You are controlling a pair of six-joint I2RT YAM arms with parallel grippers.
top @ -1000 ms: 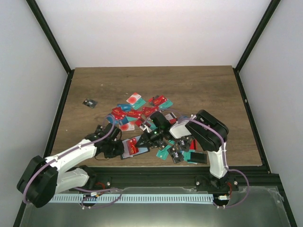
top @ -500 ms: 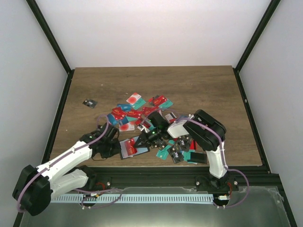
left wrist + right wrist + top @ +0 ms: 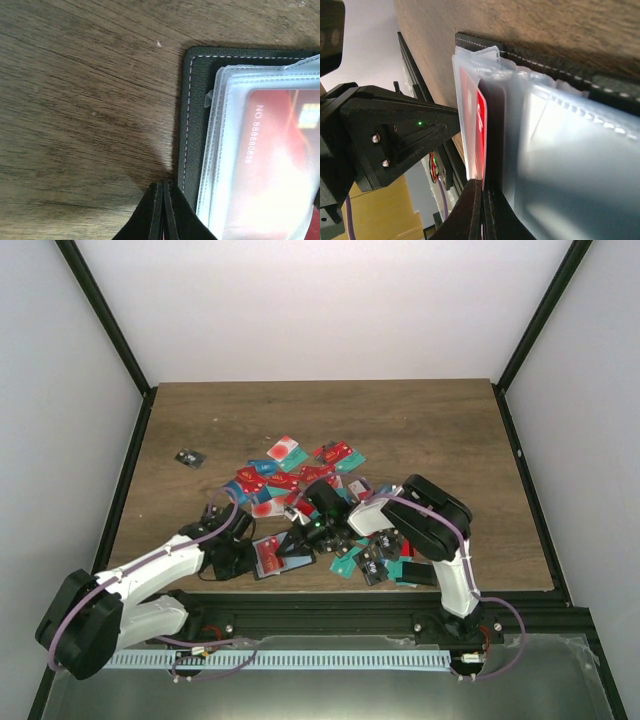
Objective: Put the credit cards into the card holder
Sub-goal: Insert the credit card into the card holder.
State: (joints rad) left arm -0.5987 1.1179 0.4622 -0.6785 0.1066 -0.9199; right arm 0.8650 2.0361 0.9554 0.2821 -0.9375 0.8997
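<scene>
The card holder [image 3: 278, 554] lies open near the table's front edge, its clear sleeves up and a red card showing in one [image 3: 280, 165]. My left gripper [image 3: 243, 558] is shut, its tips [image 3: 163, 184] against the holder's stitched black left edge [image 3: 189, 125]. My right gripper [image 3: 312, 533] is shut on a red credit card [image 3: 480, 131] that stands on edge among the holder's clear sleeves [image 3: 555, 150]; the jaw tips [image 3: 482, 181] pinch its near end. More credit cards [image 3: 298, 476], red, teal and blue, lie heaped behind the holder.
More cards and flat black cases [image 3: 395, 565] lie by the right arm's base. A small dark item [image 3: 188, 458] sits alone at the far left. The left arm's black body [image 3: 385, 135] fills the left of the right wrist view. The front rail [image 3: 330, 600] runs just below the holder.
My left gripper has closed beside the holder's left edge. My right gripper has moved left and down over the holder with the red card.
</scene>
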